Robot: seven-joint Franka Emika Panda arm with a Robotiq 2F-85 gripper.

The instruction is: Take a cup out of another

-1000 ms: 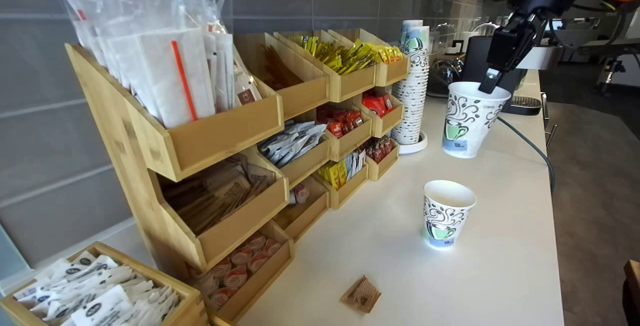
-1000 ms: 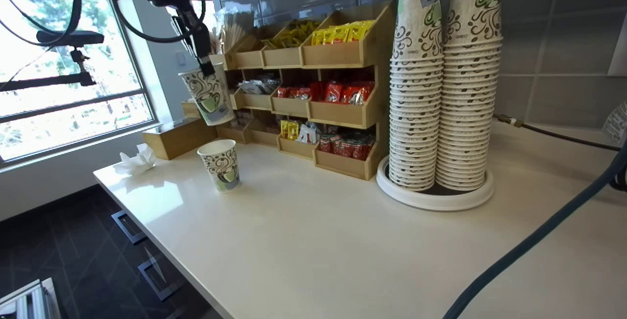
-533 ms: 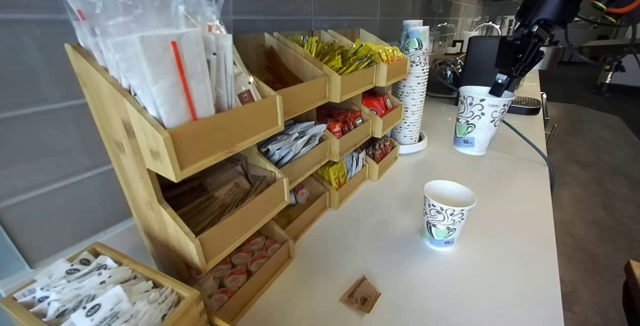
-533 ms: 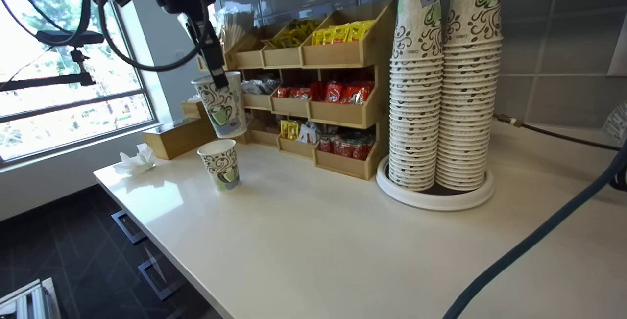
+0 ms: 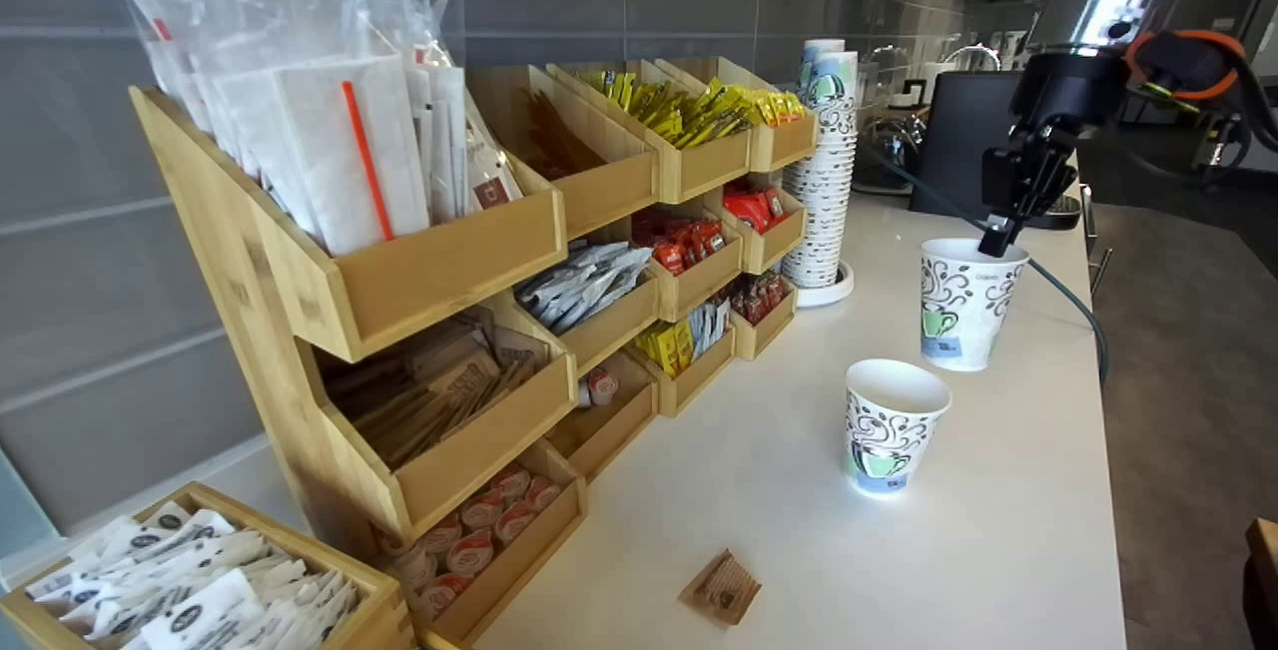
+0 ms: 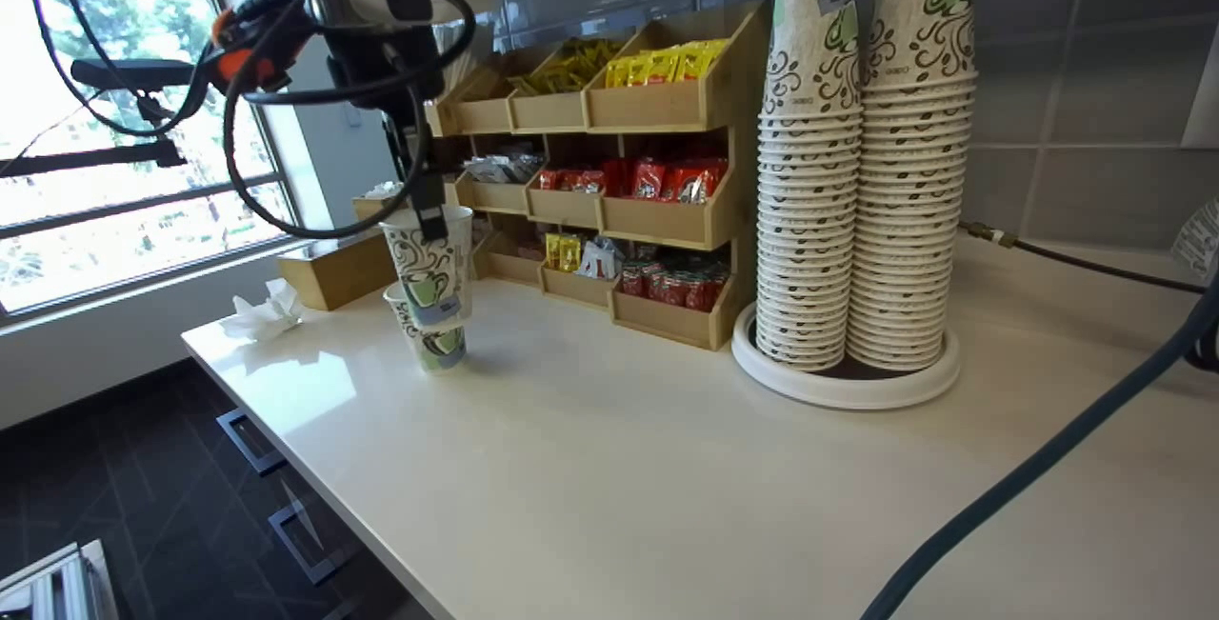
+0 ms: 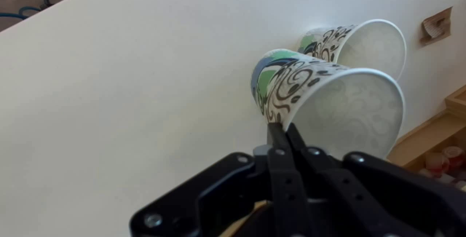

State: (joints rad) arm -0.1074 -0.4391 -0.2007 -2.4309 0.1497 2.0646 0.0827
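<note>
A patterned paper cup [image 5: 968, 316] hangs upright from my gripper [image 5: 996, 237], above the counter. My gripper is shut on its rim, one finger inside and one outside, as the wrist view shows at the fingertips [image 7: 285, 127]. The held cup also shows in the wrist view [image 7: 302, 80] and in an exterior view [image 6: 430, 272]. A like cup [image 5: 887, 445] stands upright and looks empty on the white counter [image 5: 958, 570], apart from the held cup. The held cup partly hides the standing cup in the wrist view [image 7: 375, 46] and in an exterior view [image 6: 443, 349].
A wooden rack [image 5: 449, 261] of packets runs along the wall. Tall stacks of upside-down cups [image 6: 809, 220] stand on a white round tray [image 6: 848, 396]. A small brown packet [image 5: 721, 587] lies on the counter. A hose [image 6: 1048, 458] crosses the counter. A packet box [image 5: 379, 600] stands near the rack.
My gripper has carried the held cup downward, closer to the counter, and a little sideways. The arm has come lower. The standing cup has not moved.
</note>
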